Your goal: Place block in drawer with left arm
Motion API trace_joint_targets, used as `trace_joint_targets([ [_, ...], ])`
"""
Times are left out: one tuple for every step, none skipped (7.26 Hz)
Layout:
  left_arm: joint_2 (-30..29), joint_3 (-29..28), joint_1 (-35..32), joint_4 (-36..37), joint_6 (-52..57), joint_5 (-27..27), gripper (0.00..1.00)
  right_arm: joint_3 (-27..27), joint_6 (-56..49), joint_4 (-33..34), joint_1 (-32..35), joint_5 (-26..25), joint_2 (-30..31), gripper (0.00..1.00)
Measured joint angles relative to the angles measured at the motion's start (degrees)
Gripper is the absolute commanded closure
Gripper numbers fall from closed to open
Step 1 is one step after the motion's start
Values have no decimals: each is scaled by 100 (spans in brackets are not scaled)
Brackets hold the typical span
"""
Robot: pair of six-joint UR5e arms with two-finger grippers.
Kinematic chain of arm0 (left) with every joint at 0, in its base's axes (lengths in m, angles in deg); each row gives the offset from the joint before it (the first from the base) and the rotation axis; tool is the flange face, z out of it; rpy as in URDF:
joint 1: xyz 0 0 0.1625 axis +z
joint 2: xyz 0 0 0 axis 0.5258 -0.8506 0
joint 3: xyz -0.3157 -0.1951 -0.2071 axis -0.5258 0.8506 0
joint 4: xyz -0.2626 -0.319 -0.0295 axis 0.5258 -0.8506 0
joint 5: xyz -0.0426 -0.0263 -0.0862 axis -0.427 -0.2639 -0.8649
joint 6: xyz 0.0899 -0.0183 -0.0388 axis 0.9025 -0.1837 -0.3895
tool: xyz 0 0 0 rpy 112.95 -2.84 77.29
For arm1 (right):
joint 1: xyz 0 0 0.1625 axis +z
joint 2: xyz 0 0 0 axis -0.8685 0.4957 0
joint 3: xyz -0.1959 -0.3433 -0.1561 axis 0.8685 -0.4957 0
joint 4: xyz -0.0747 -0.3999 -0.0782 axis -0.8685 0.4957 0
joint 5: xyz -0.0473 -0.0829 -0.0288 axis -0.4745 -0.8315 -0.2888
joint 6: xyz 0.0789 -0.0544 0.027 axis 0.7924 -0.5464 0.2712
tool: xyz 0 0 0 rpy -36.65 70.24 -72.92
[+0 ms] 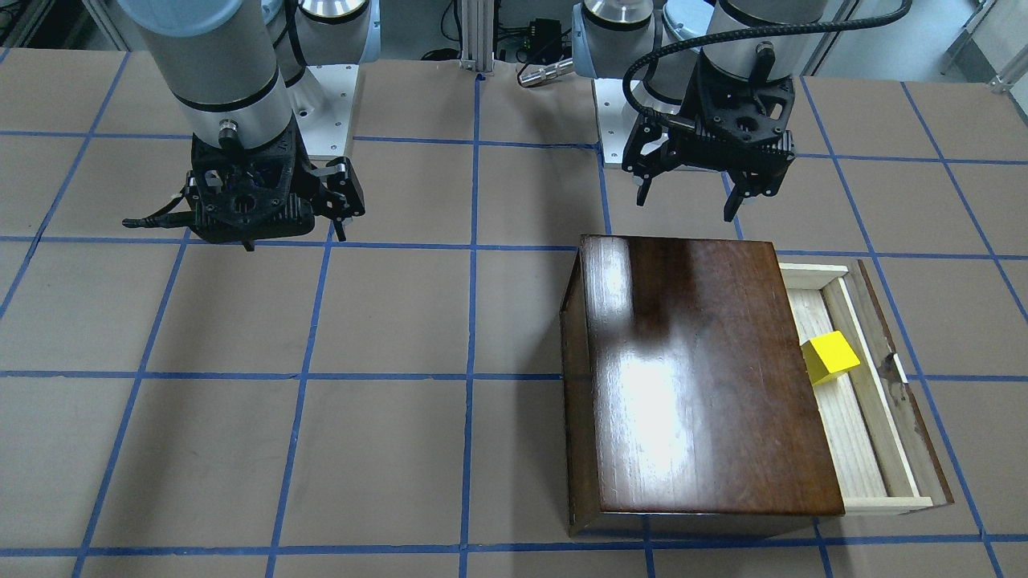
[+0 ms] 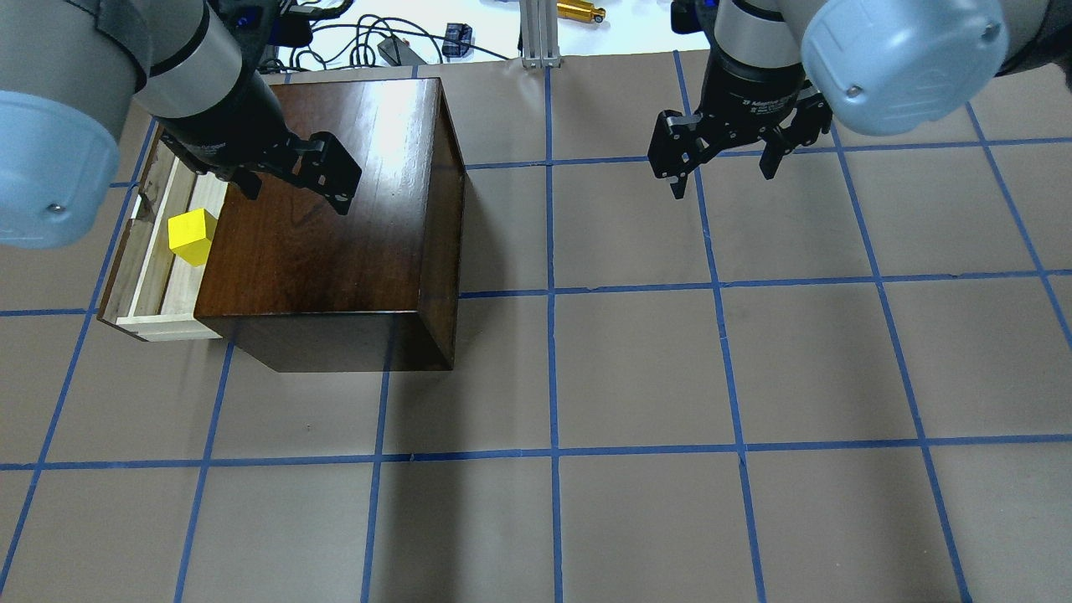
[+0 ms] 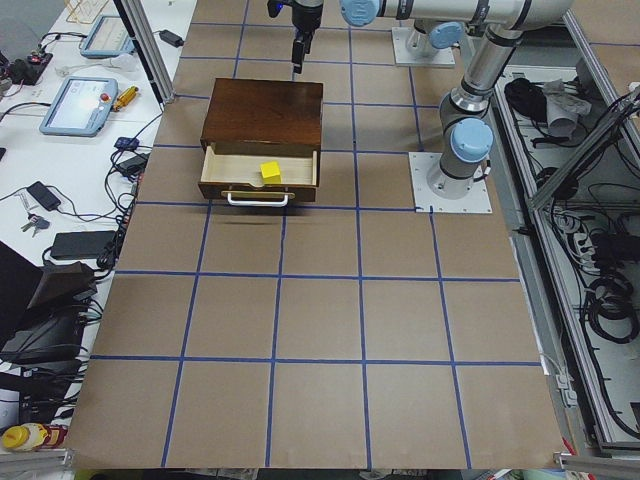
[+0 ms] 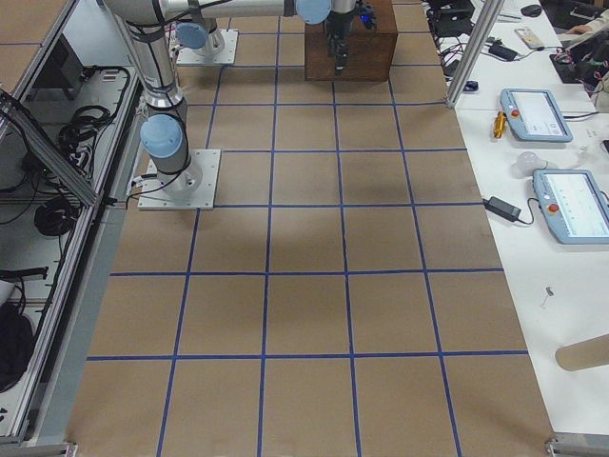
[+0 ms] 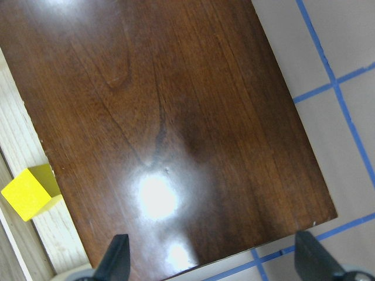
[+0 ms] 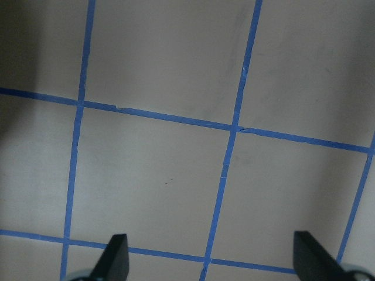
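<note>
The yellow block point(image 1: 831, 357) lies in the open pale-wood drawer point(image 1: 863, 433) of the dark-brown cabinet point(image 1: 691, 377), tilted against the cabinet's front edge. It also shows in the overhead view point(image 2: 193, 236), the exterior left view point(image 3: 269, 171) and the left wrist view point(image 5: 26, 196). My left gripper point(image 2: 297, 197) is open and empty. It hangs above the cabinet top point(image 5: 176, 117), apart from the block. My right gripper point(image 2: 722, 180) is open and empty above bare table paper point(image 6: 176, 175), far from the cabinet.
The drawer point(image 2: 151, 276) sticks out towards the table's left end, with a metal pull point(image 3: 258, 199). An aluminium post point(image 2: 536, 33) stands at the table's far edge. Teach pendants point(image 4: 538, 114) lie on a side bench. Blue tape marks squares on the brown paper.
</note>
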Motion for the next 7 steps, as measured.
trace_joint_targets([
  [31,-3,-6,-79,-39,-38,0,0,0,0,0,0,0,0],
  [55,2,-10,-156,-157,-56,0,0,-1,0,0,0,0,0],
  [69,17,-15,-218,-309,-70,0,0,-1,0,0,0,0,0],
  [81,32,-22,-246,-405,-77,0,0,-2,0,0,0,0,0],
  [84,38,-27,-259,-444,-77,0,0,1,0,0,0,0,0],
  [80,45,-30,-264,-455,-77,0,0,0,0,0,0,0,0],
  [73,48,-31,-268,-456,-74,0,0,-1,0,0,0,0,0],
])
